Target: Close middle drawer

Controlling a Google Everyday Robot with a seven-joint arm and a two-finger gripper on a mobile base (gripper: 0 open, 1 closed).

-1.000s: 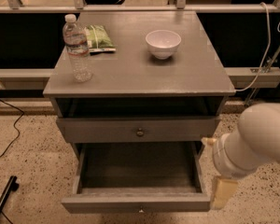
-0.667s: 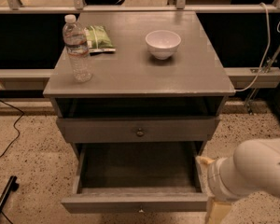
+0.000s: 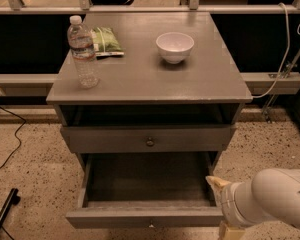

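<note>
The middle drawer (image 3: 145,217) is a grey wooden drawer, pulled far out of the grey cabinet (image 3: 155,79). Its deep box is empty and its low front carries a small round knob (image 3: 151,225). Above it, another grey drawer front (image 3: 149,139) with a knob stands slightly out. My gripper (image 3: 220,200), at the end of the white arm (image 3: 270,201), is at the lower right, against the front right corner of the middle drawer. Part of the gripper is cut off by the bottom edge of the view.
On the cabinet top stand a water bottle (image 3: 83,52), a green snack bag (image 3: 105,41) and a white bowl (image 3: 174,46). Cables (image 3: 285,54) hang at the right, and another lies on the speckled floor (image 3: 25,159) at the left. A black leg (image 3: 4,213) shows at the lower left.
The arm has dropped lower and moved left, toward the front right corner of the middle drawer. The drawer has not moved.
</note>
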